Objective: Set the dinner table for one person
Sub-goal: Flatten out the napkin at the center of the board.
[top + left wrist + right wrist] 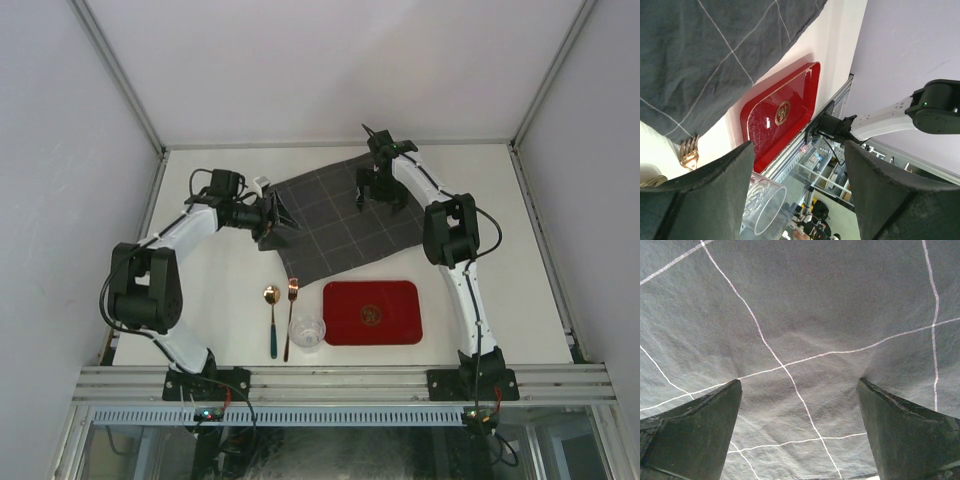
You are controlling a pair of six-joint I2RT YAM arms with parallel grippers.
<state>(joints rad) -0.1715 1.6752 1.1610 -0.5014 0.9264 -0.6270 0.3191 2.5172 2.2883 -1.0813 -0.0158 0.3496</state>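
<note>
Glass (307, 332), spoon (272, 320), fork (290, 318) and red tray (372, 312) wait up front on the worktop (520, 250) while left gripper (283, 222) and right gripper (380, 200), both wide open and empty, probably square up the checked cloth (340, 230).

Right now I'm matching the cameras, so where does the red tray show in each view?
Top external: red tray low centre, right of the glass.
Left wrist: red tray mid-frame, below the checked cloth.
Right wrist: not in it.
Shared landmark: the checked cloth, in all three.
</note>
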